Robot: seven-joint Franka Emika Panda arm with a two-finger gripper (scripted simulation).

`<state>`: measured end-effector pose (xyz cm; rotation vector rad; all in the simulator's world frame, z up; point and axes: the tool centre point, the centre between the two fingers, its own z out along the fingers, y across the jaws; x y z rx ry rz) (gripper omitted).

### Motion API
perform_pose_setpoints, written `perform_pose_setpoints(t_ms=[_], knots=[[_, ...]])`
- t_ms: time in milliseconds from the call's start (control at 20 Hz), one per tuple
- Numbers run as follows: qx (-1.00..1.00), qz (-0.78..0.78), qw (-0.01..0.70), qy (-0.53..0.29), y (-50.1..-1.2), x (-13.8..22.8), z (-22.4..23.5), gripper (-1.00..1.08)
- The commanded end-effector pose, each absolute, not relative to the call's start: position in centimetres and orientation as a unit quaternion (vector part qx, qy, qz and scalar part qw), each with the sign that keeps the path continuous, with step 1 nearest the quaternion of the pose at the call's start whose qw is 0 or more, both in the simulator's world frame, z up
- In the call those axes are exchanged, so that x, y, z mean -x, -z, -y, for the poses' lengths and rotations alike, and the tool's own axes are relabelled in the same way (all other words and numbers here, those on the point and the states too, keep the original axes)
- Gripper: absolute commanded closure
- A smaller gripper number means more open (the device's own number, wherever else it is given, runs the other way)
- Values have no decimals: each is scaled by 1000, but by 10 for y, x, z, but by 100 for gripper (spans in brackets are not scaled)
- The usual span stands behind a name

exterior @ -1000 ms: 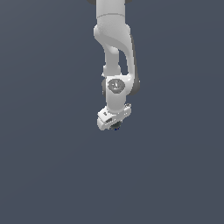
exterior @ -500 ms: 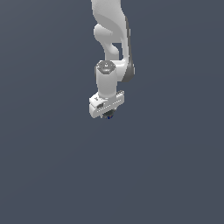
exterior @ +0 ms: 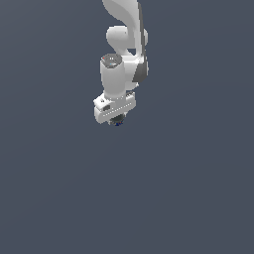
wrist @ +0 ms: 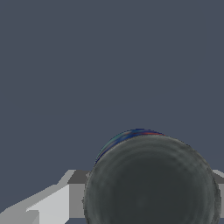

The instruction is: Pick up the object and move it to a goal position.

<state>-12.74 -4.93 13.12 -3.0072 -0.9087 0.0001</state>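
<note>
One small dark round object is seen tucked under the white gripper, filling the near field of the wrist view between the grey fingers, so the jaws are judged clamped on it. No goal marker is visible. The carry is best done with the grip held firm and the arm moved smoothly, so that the can-like object is not rolled out.

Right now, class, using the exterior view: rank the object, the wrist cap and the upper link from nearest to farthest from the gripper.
1. Object: dark blob right at the gripper, between the jaws.
2. Wrist cap: round grey disc above the gripper, on the white wrist.
3. Upper link: white arm segment at the picture's top edge, farthest away.
</note>
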Motion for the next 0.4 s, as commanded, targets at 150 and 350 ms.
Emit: perform_pose_setpoints(t_ms=[150,350], knots=[[957,290,0,0,-139,132,55,108],[957,290,0,0,-139,131,54,108]])
